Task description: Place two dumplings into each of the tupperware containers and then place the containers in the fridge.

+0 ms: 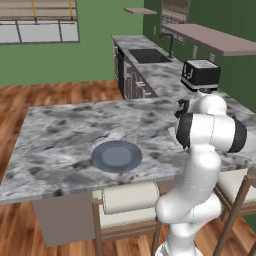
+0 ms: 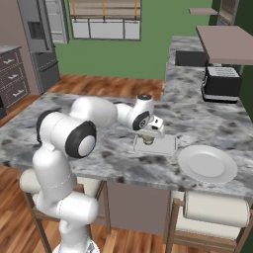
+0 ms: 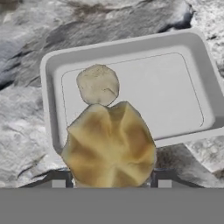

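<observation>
My pincer (image 3: 109, 183) gripped a dumpling (image 3: 109, 146) between half-spread tips, poised above the tupperware container (image 3: 192, 87) so it could drop beside the other dumpling (image 3: 97, 84) lying inside.

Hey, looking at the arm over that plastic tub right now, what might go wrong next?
The dumpling between the fingers hangs over the tub's near rim, so a release here might drop it onto the edge or the counter. It could also land on the dumpling already inside and roll. The gripper sits low over the tub and might nudge it.
</observation>
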